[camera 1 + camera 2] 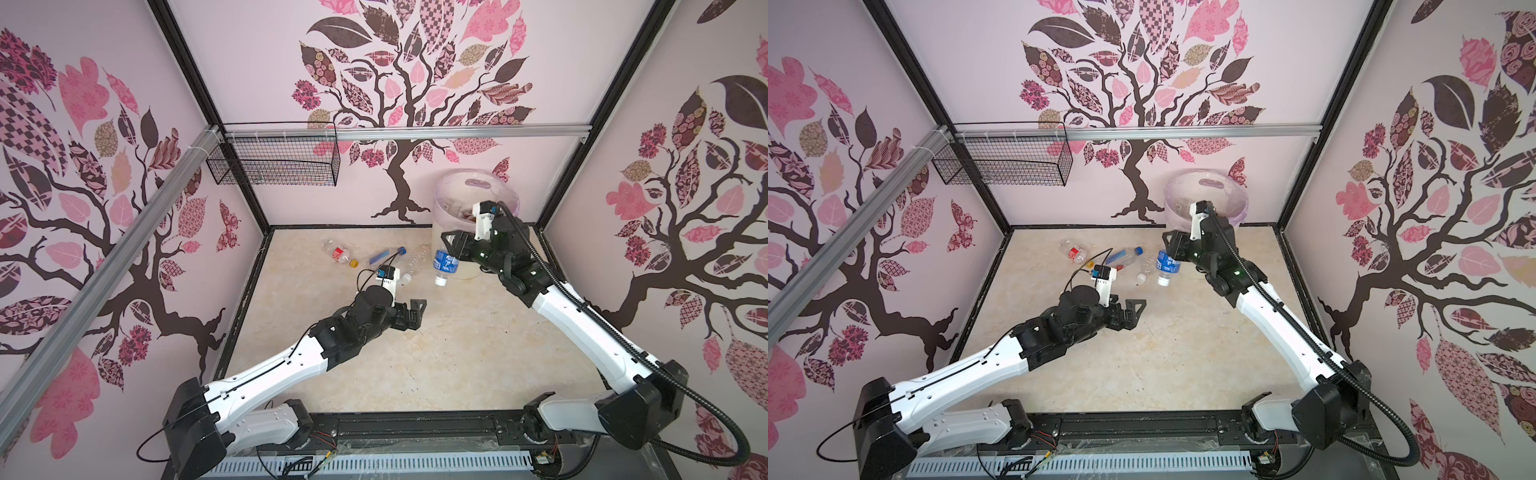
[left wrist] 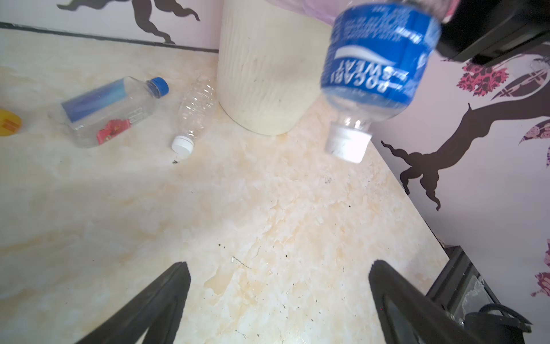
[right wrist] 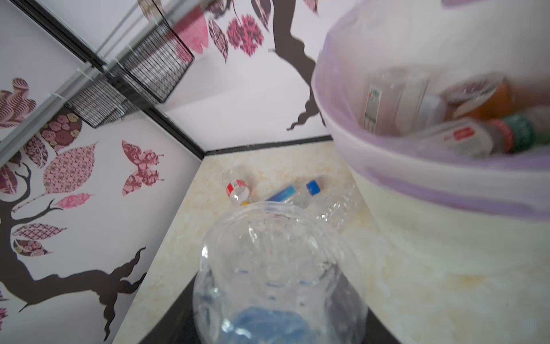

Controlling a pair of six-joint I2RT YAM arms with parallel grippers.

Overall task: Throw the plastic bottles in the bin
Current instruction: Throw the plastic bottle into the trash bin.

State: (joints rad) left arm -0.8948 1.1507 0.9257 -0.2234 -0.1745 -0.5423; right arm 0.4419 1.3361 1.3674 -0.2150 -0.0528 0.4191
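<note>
**Right gripper (image 1: 451,246) clasped a bottle beside the bin (image 1: 444,216); left gripper (image 1: 415,313) wide and empty**

The right gripper was closed on the base end of the blue-labelled bottle (image 1: 445,266). The bottle hung cap down, clear of the bench (image 1: 457,353). In both top views it was held just beside the bin's outer wall, on the side facing the other bottles, and not over the opening. The left wrist view showed the same bottle (image 2: 378,65) tilted in the air with its white cap lowest, next to the cream wall of the bin (image 2: 262,74). Whether it touched that wall could not be told. In the right wrist view its clear base (image 3: 276,268) filled the foreground and hid the jaws.

The left gripper (image 2: 279,265) was spread wide above bare bench, holding and touching nothing.

Three bottles lay on the bench near the back wall. These were a red-labelled bottle (image 1: 340,252), a blue-capped bottle (image 1: 386,255) and a clear crumpled bottle (image 1: 415,264), the last one nearest the bin. Several discarded bottles (image 3: 395,101) lay inside the bin's lilac liner.
</note>
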